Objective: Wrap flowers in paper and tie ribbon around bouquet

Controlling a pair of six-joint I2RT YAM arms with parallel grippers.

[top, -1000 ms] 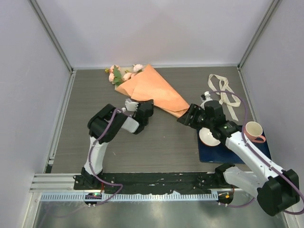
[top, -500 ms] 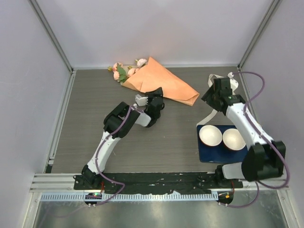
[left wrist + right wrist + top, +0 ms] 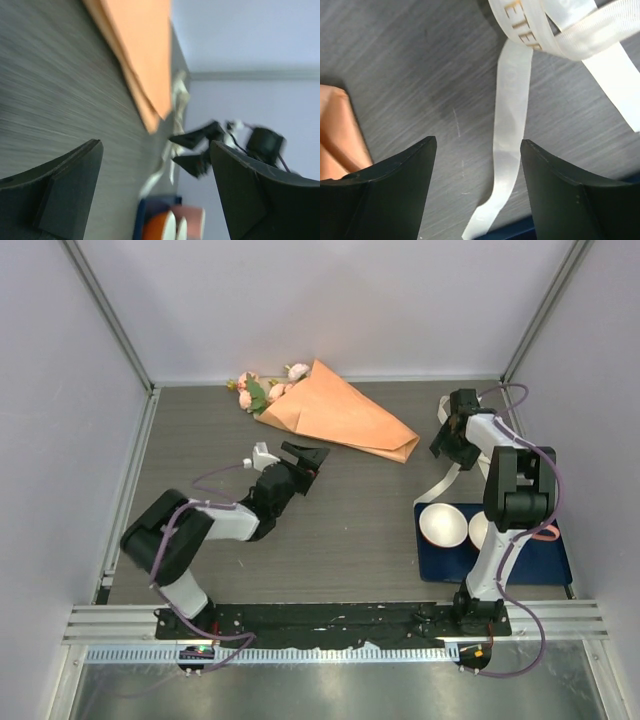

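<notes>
Let go of the paper [image 3: 340,420] with the left gripper [image 3: 305,456]: now spread wide and empty, drawn back to 7 o'clock of the cone. Swung the right gripper [image 3: 448,437] out to 2 o'clock of the table [image 3: 350,530], over the ribbon [image 3: 512,125]; parted, pinching nothing, with the strip flat below. Left the bundle at 12 o'clock, flowers [image 3: 262,392] poking toward 10, unribboned. Apparently done with wrapping; on to tying, starting with a grasp on that strip.
</notes>
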